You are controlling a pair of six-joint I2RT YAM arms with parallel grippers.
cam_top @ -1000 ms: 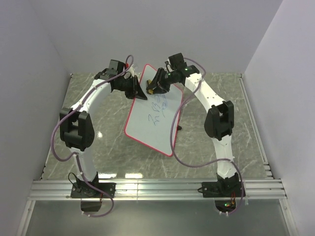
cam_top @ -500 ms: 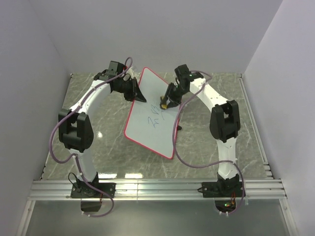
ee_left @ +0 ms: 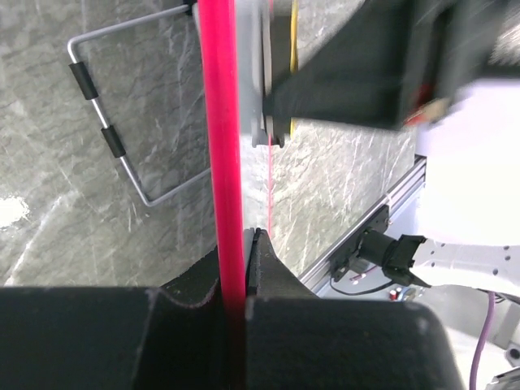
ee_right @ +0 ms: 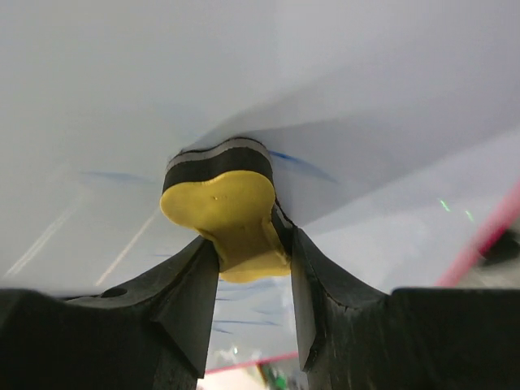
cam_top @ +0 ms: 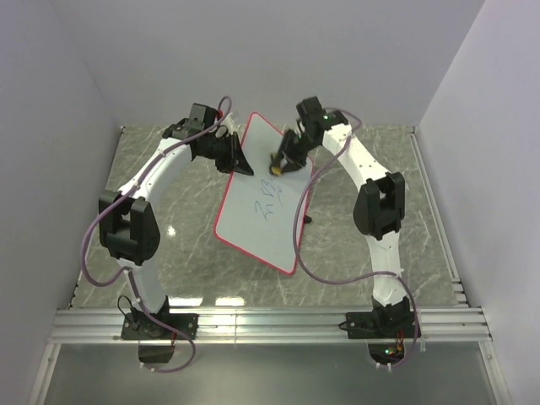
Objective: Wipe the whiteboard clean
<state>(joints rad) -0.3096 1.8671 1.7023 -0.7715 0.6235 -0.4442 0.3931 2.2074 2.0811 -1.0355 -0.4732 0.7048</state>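
The whiteboard (cam_top: pixel 261 202) is white with a red-pink rim and blue scribbles (cam_top: pixel 270 201) near its middle. It stands tilted on the table. My left gripper (cam_top: pixel 240 162) is shut on its upper left edge; the red rim (ee_left: pixel 223 146) runs between the jaws in the left wrist view. My right gripper (cam_top: pixel 283 160) is shut on a yellow eraser (cam_top: pixel 276 167) with a black pad and presses it against the board's upper part. In the right wrist view the eraser (ee_right: pixel 223 207) touches the white surface (ee_right: pixel 341 73), with faint blue marks beside it.
The marble-patterned table (cam_top: pixel 334 213) is walled at the back and both sides. A wire stand (ee_left: pixel 114 138) shows behind the board in the left wrist view. An aluminium rail (cam_top: pixel 270 325) runs along the near edge by the arm bases.
My right gripper moved the eraser down onto the scribbles, then back up and left to the board's upper part. The left gripper kept its hold on the board's edge.
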